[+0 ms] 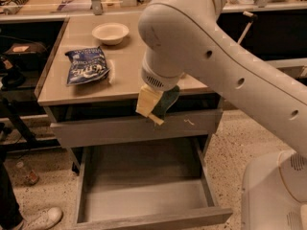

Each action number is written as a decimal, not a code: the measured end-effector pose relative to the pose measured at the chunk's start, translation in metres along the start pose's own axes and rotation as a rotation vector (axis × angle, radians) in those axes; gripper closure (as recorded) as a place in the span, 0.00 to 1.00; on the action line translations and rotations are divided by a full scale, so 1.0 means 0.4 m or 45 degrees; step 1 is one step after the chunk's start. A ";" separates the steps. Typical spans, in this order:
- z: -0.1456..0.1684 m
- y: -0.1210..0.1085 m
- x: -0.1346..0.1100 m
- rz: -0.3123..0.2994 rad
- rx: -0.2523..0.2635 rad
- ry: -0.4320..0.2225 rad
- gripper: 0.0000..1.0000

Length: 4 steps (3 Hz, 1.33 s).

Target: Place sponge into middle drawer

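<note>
End effector clamped on the sponge, above the open middle drawer.

The arm is clad in smooth, glossy white shells, thick and rounded like a tube. 3 small dark round holes sit in a row along its long link. The big elbow joint is a plain white dome. The wrist housing is a round white drum with a patch of fine vent dots on its lower face. The end effector sits right under that drum, a little higher than the tabletop front edge, largely hidden. The base is a bulky white shell with 2 round perforated grilles.
</note>
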<state>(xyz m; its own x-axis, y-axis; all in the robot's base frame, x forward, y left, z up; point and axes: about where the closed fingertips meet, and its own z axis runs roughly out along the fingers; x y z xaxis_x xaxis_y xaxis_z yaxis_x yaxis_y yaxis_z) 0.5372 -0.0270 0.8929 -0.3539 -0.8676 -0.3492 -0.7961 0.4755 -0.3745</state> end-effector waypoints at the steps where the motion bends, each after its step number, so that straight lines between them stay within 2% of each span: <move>1: 0.003 0.007 -0.027 0.009 -0.006 -0.053 1.00; 2: 0.008 0.006 -0.044 0.010 -0.007 -0.085 1.00; 3: 0.064 0.058 -0.027 0.053 -0.067 -0.088 1.00; 4: 0.163 0.157 0.024 0.138 -0.167 -0.050 1.00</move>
<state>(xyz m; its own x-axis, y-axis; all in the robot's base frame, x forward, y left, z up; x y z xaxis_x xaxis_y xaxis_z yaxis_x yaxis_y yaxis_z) 0.5158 0.0039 0.8099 -0.4234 -0.8049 -0.4157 -0.8126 0.5403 -0.2186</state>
